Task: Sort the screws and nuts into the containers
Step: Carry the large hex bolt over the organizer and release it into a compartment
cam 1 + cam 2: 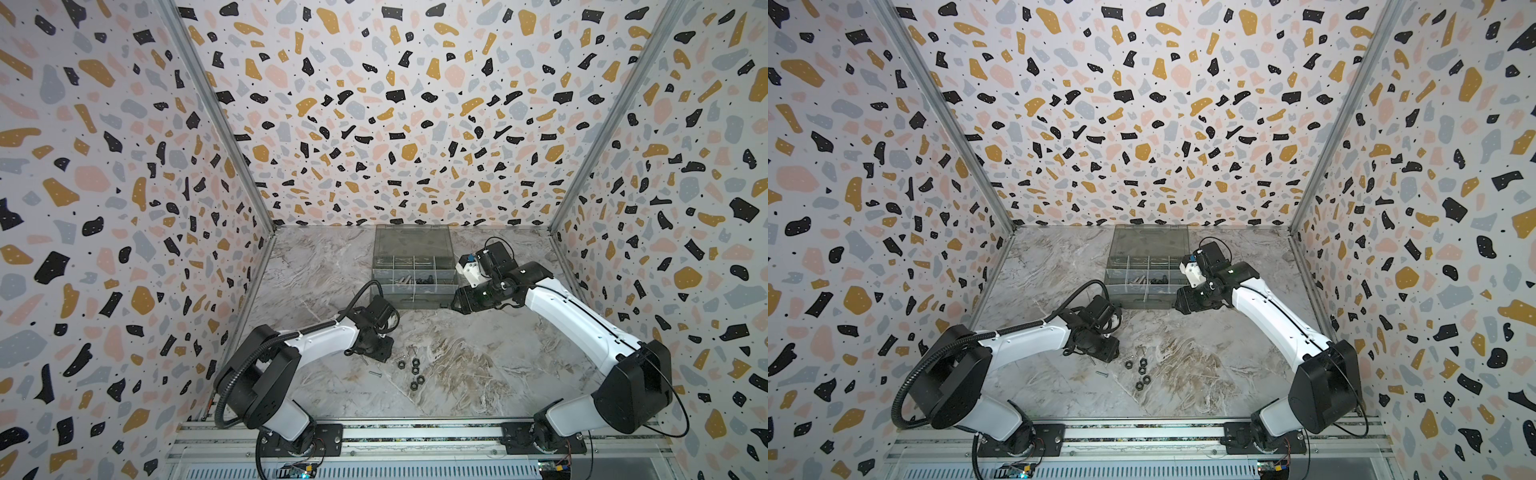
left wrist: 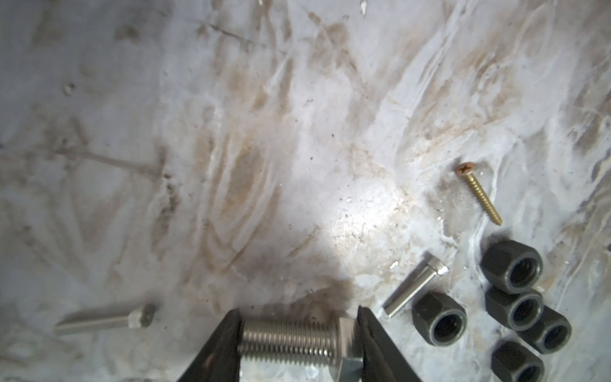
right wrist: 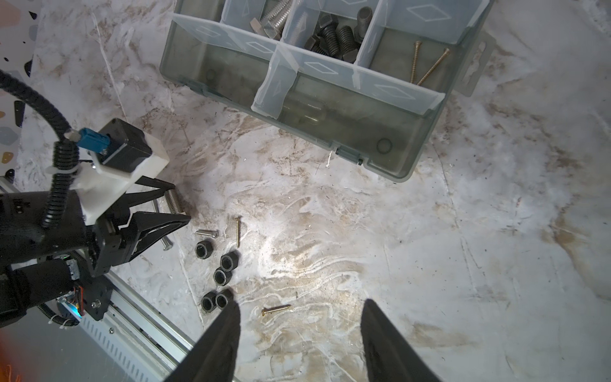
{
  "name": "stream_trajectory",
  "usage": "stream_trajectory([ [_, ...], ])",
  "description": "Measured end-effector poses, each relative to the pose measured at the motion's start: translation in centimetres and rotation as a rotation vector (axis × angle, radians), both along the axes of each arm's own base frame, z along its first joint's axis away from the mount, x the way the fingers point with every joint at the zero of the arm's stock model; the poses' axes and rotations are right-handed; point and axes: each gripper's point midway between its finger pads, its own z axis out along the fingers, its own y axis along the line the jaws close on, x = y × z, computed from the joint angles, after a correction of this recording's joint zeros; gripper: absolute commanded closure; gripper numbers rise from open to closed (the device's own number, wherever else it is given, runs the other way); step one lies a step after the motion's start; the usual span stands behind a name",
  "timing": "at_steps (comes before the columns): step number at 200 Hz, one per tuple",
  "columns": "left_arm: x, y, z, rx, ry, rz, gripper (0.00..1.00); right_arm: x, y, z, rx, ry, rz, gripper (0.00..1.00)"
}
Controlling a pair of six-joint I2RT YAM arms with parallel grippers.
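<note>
Left wrist view gives you the relation that matters: the silver bolt (image 2: pixel 287 340) lies crosswise between the left jaws. Its long axis runs straight from one jaw to the other, so they pinch it end to end rather than across the shank. Both tips press on it, one on the thread end and one on the hex head. The head points toward the nuts (image 2: pixel 515 307), which sit just beside it on the desk (image 2: pixel 198 132); the thread end points away from them. Whether the bolt rests on the desk or hangs clear of it I cannot tell.

The organiser box (image 3: pixel 363 132) stands well apart from the nuts, and other silver bolts (image 3: pixel 276 15) lie in one of its compartments. Your right jaws hang spread and empty above the desk, on the box side of the nuts. The left jaws have the bolt, so the carry looks like their job. An end-to-end pinch may let it swivel, so lift gently.
</note>
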Motion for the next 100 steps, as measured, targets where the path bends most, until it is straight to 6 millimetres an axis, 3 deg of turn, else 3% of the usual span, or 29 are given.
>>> stream_trajectory([
  [34, 1.8, -1.5, 2.3, -0.007, -0.016, -0.013, 0.56, 0.4, -0.5, 0.0, 0.000, 0.000, -0.018, 0.40],
  [68, 5.7, -3.6, 5.5, -0.032, -0.090, -0.026, 0.56, 0.8, -1.1, 0.1, 0.001, -0.002, -0.038, 0.40],
  [100, 9.9, -4.1, 6.4, -0.033, -0.117, 0.004, 0.56, 1.5, -1.5, 0.8, 0.009, -0.020, -0.054, 0.40],
])
